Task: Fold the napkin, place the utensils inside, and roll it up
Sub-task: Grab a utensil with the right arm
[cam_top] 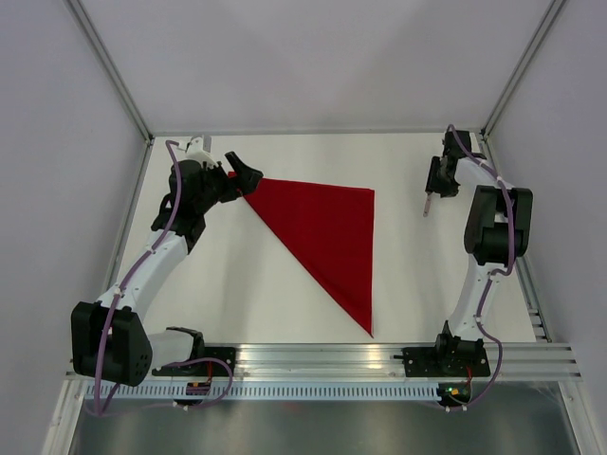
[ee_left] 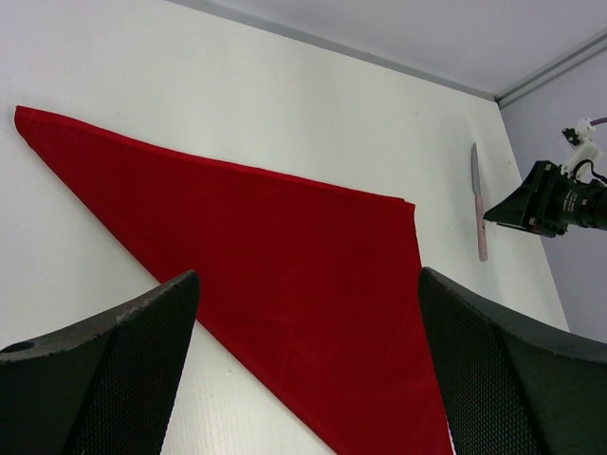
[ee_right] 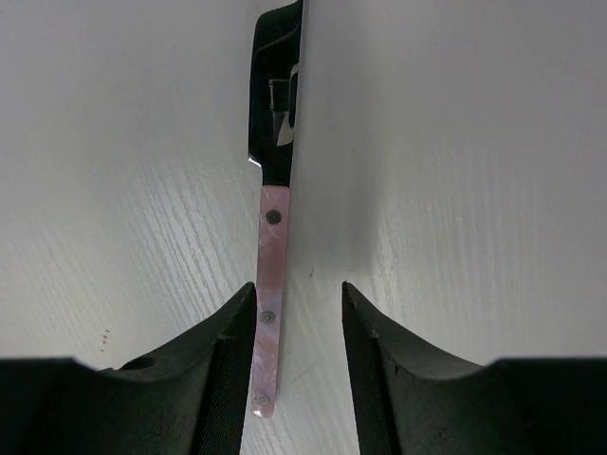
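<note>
The deep-red napkin (cam_top: 327,232) lies flat on the white table, folded into a triangle; it also shows in the left wrist view (ee_left: 285,256). My left gripper (cam_top: 242,175) is open and empty at the napkin's far left corner, its jaws spread wide above the cloth (ee_left: 308,277). A knife (cam_top: 429,203) with a pink handle (ee_right: 270,284) and a dark blade lies on the table at the far right. My right gripper (ee_right: 299,289) is open, hovering over the handle's end. The handle sits between the fingers, close against the left finger (ee_right: 237,351). No other utensils show.
White walls and a metal frame enclose the table. A slotted rail (cam_top: 322,358) runs along the near edge between the arm bases. The knife (ee_left: 479,204) and my right gripper (ee_left: 545,199) show at the right of the left wrist view.
</note>
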`<state>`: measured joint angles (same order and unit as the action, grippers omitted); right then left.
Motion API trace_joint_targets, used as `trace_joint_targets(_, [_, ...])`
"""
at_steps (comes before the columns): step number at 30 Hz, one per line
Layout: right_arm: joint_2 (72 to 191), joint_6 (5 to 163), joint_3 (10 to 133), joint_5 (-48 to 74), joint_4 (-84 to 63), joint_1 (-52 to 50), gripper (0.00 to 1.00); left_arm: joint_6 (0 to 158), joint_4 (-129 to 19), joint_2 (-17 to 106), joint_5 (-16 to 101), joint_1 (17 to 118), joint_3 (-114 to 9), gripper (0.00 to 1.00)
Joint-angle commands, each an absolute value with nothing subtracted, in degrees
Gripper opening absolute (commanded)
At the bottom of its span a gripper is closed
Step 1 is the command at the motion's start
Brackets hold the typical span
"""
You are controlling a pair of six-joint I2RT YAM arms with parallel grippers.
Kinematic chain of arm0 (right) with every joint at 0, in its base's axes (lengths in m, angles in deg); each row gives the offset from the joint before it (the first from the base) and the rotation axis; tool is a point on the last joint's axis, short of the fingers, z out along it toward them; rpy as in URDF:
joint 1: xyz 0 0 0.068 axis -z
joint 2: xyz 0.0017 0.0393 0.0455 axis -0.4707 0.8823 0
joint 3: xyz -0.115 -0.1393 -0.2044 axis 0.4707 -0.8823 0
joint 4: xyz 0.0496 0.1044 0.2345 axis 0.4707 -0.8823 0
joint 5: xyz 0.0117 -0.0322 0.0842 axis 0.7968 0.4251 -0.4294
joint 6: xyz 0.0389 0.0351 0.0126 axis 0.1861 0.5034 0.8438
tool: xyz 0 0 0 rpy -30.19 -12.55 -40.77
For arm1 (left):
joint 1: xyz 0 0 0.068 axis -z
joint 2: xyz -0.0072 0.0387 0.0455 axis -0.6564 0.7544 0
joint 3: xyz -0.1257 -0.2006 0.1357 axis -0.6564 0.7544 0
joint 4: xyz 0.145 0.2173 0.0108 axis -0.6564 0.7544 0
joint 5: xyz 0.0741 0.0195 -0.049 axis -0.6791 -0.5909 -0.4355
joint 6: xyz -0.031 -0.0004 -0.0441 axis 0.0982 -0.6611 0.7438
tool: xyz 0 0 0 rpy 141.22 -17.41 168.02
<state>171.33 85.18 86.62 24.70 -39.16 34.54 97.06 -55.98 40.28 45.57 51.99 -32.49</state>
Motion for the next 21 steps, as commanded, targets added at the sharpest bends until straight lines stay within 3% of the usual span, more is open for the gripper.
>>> trace_joint_targets(1, [172.5, 86.3, 88.8, 24.4, -40.4, 34.3, 0.47, 98.4, -56.8, 39.6, 46.8, 51.7, -34.7, 1.0])
trace_joint_targets(13, [175.1, 85.5, 88.7, 25.9, -39.1, 34.1, 0.46, 98.3, -56.6, 40.2, 46.7, 51.7, -34.9, 1.0])
trace_joint_targets(15, [174.9, 84.8, 87.7, 26.2, -38.4, 34.1, 0.42, 98.2, -56.6, 40.3, 46.6, 51.7, -34.9, 1.0])
trace_joint_targets(21, [174.8, 82.9, 84.2, 25.4, -37.1, 34.1, 0.16, 98.4, -56.6, 40.6, 46.6, 51.7, -34.9, 1.0])
